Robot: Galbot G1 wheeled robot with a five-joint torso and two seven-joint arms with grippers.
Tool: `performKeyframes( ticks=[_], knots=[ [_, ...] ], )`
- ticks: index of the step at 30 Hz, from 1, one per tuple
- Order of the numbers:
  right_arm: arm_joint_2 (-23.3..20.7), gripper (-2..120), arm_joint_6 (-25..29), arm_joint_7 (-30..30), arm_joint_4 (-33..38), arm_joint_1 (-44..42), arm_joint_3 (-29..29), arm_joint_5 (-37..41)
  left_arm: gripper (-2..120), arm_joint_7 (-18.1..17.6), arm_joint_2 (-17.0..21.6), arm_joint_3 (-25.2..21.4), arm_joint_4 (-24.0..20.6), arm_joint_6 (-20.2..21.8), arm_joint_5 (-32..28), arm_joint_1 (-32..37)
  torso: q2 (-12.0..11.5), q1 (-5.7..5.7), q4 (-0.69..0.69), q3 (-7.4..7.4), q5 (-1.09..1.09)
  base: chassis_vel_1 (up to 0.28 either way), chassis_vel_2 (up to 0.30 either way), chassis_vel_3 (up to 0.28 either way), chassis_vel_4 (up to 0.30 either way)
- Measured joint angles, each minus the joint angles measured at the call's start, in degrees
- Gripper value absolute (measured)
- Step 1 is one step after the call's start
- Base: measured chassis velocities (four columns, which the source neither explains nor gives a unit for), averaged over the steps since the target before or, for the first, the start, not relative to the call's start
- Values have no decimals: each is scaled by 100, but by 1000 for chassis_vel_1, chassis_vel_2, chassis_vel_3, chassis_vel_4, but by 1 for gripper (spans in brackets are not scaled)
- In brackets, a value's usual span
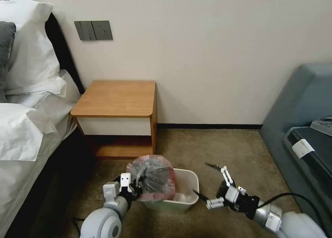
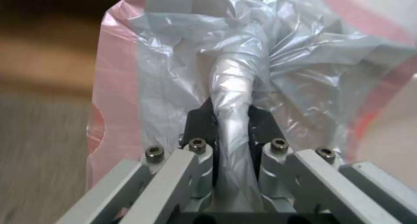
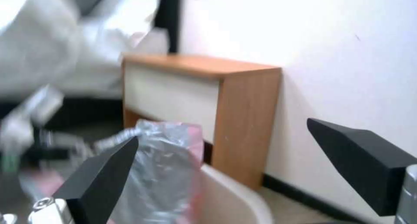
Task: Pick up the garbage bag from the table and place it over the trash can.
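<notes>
**Already at the bin: bag bunched, not spread**

Head view: left gripper [image 1: 133, 189] held the garbage bag [image 1: 152, 177] over the left end of the trash can [image 1: 183, 193], on carpet in front of the table [image 1: 116, 98]. Right gripper [image 1: 207, 182] hovered just beside the can's right end, fingers spread, holding nothing.

Left wrist view: black fingertips [image 2: 202, 123] clamped a twisted neck of grey plastic; pink rim [image 2: 104, 97] hung loose around it.

Right wrist view: open black fingers [image 3: 104, 165] aimed toward bag [image 3: 167, 158] and can rim [image 3: 230, 198].

Risk: bag mouth looked bunched, so letting go could drop it inside in a heap. The light can might tip if tugged.
</notes>
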Motion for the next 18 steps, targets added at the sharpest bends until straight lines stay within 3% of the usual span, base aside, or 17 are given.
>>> performKeyframes(
  ticks=[2,8,11,12,14,18],
  knots=[
    [80,100,-455,330,329,150,-404,871,8,262,28,-73,110,-716,-33,27,0,0,0,0,0,0,0,0,0],
    [83,100,-1038,307,746,487,-684,1929,8,478,31,-156,330,-1426,-7,40,0,0,0,0,2,0,0,0,0],
    [0,100,-1907,954,1064,947,-1075,3032,8,653,11,-201,507,-1967,24,61,0,0,1,0,1,0,0,0,0],
    [0,100,-1907,954,1064,947,-1075,3032,8,653,11,-201,507,-1967,24,61,0,0,1,0,1,0,0,0,0],
    [20,100,-2432,1557,1159,1334,-1420,3602,8,811,-2,-236,557,-2157,19,69,0,0,1,0,1,0,0,0,0],
    [190,100,-2965,2217,1102,1835,-1880,3775,8,1048,-12,-319,578,-2318,-88,66,0,0,0,0,2,0,0,0,0]
  ],
)
